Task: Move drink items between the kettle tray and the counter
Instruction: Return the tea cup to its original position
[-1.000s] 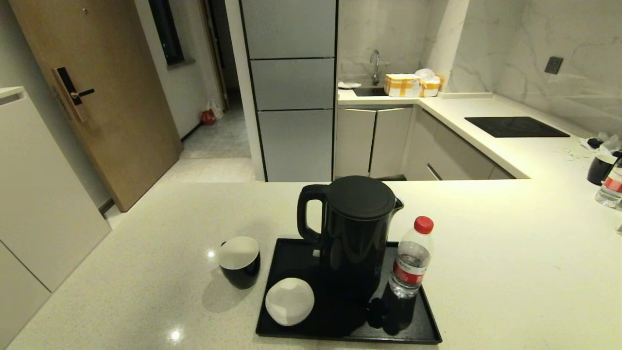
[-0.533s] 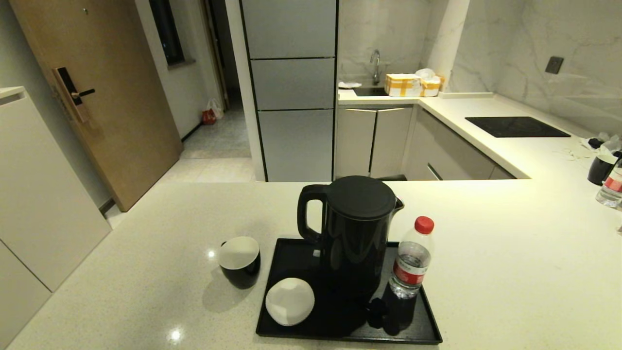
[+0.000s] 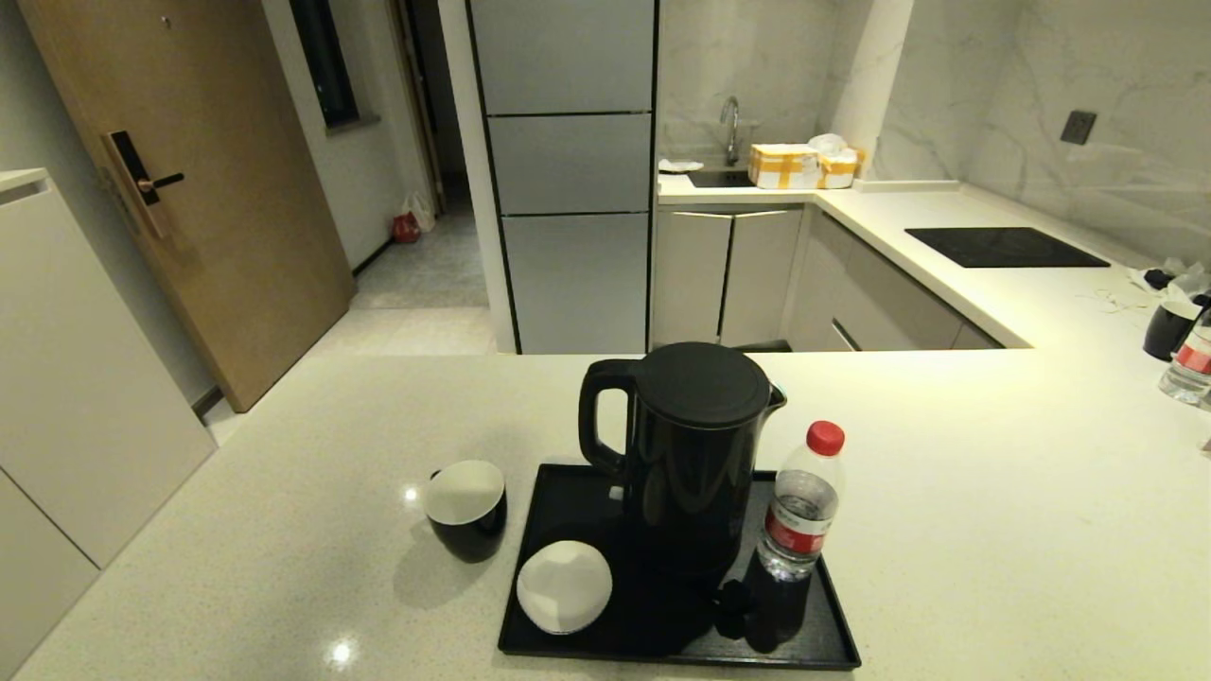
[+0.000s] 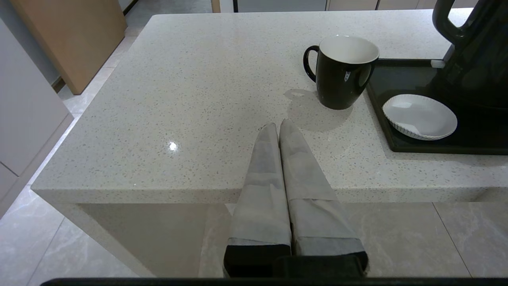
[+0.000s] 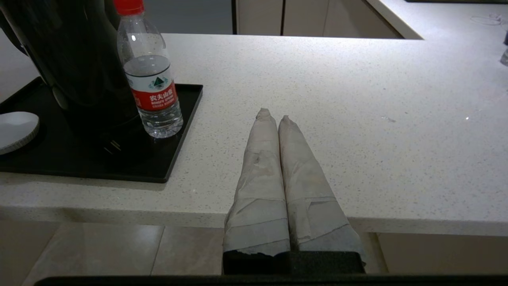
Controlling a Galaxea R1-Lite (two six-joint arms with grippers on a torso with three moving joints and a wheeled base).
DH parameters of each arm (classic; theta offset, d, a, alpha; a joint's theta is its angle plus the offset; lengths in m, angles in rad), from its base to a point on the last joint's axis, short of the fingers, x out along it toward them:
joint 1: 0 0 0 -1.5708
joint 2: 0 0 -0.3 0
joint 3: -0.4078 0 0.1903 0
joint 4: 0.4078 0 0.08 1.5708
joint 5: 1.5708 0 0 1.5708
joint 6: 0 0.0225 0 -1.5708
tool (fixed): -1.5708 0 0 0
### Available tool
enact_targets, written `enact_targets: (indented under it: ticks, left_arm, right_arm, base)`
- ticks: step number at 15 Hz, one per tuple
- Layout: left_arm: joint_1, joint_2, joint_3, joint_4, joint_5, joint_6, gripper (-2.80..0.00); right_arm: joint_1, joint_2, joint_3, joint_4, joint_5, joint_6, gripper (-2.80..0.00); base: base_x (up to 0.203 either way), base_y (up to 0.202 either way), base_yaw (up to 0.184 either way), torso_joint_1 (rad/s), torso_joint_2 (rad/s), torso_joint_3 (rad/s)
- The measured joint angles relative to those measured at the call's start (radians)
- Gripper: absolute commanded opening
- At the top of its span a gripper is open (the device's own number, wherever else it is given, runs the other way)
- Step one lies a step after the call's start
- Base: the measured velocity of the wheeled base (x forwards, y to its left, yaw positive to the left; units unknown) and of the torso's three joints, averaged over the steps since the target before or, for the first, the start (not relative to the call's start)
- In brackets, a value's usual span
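The water bottle (image 3: 800,501) (image 5: 149,75), clear with a red cap and label, stands upright at the right end of the black kettle tray (image 3: 823,605) (image 5: 180,119). The black cup (image 3: 465,508) (image 4: 343,73), white inside, rests on the cream counter (image 3: 993,511) just left of the tray, its handle pointing away from it. My left gripper (image 4: 278,126) is shut and empty at the counter's near edge, short of the cup. My right gripper (image 5: 273,114) is shut and empty at the near edge, right of the bottle. Neither gripper appears in the head view.
A tall black kettle (image 3: 695,454) fills the middle of the tray, with a white saucer (image 3: 564,586) in front of it. Far right on the counter stand a second cup (image 3: 1167,329) and bottle (image 3: 1190,361). A black cooktop (image 3: 1003,247) lies beyond.
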Motion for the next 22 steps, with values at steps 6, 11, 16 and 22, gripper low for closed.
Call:
enact_targets:
  ticks: [6, 11, 16, 22]
  left_arm:
    - [0.000, 0.005, -0.007, 0.020, -0.004, 0.026, -2.80]
    - [-0.001, 0.201, -0.272, 0.131, -0.027, -0.016, -2.80]
    - [-0.008, 0.779, -0.360, 0.026, -0.118, 0.010, -2.80]
    - [-0.045, 1.517, -0.160, -0.597, -0.240, 0.210, 0.00]
  right_arm:
    - [-0.001, 0.000, 0.004, -0.001, 0.000, 0.004, -2.80]
    - [0.000, 0.000, 0.004, -0.001, 0.000, 0.005, -2.80]
    - [-0.001, 0.000, 0.004, -0.001, 0.001, 0.004, -2.80]
    - [0.000, 0.000, 0.004, -0.001, 0.001, 0.004, -2.80]
  base:
    - [0.000, 0.000, 0.000, 0.000, 0.00, 0.000]
    - [0.000, 0.000, 0.000, 0.000, 0.00, 0.000]
    - [0.000, 0.000, 0.000, 0.000, 0.00, 0.000]
    - [0.000, 0.000, 0.000, 0.000, 0.00, 0.000]
